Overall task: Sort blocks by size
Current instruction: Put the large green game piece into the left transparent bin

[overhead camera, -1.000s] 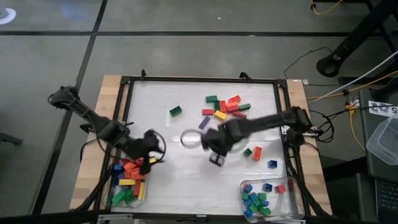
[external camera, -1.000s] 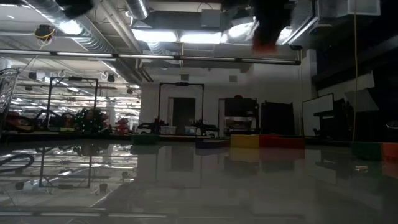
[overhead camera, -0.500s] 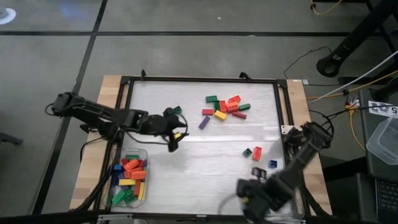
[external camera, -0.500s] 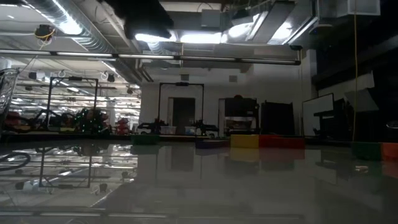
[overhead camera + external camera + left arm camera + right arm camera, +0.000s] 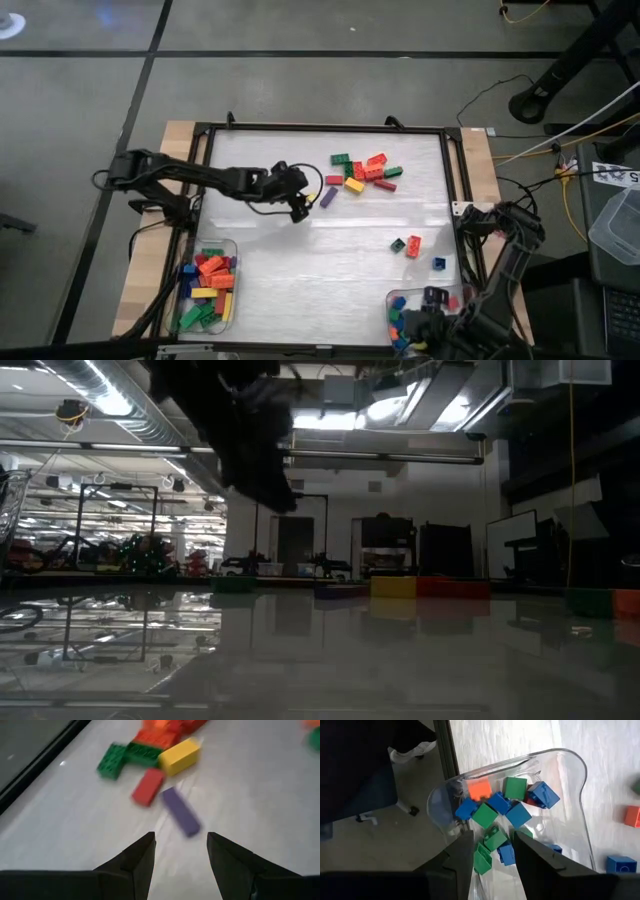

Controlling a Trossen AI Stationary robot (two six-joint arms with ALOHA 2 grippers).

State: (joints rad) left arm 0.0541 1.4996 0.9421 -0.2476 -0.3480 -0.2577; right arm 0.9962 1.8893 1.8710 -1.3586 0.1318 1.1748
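Observation:
Loose blocks lie on the white table: a cluster (image 5: 360,170) at the far middle, with a purple long block (image 5: 181,811), a red one (image 5: 148,786) and a yellow one (image 5: 180,755) at its near left. My left gripper (image 5: 298,210) (image 5: 181,837) hangs open just short of the purple block, slanting down, with nothing between its fingers. My right gripper (image 5: 430,305) (image 5: 492,834) points down, open, above the clear tray (image 5: 570,757) at the near right. In that tray lie small blue and green blocks and an orange one (image 5: 480,789).
A second clear tray (image 5: 232,245) at the near left holds long blocks of mixed colours. A small green block (image 5: 398,244), an orange one (image 5: 413,246) and a blue one (image 5: 438,264) lie at the right. A black frame (image 5: 325,128) rims the table.
My left gripper has swung from above the near left tray toward the far right and down, ending just short of the purple block. My right gripper has swung from the table's middle to the near right corner, above the right tray.

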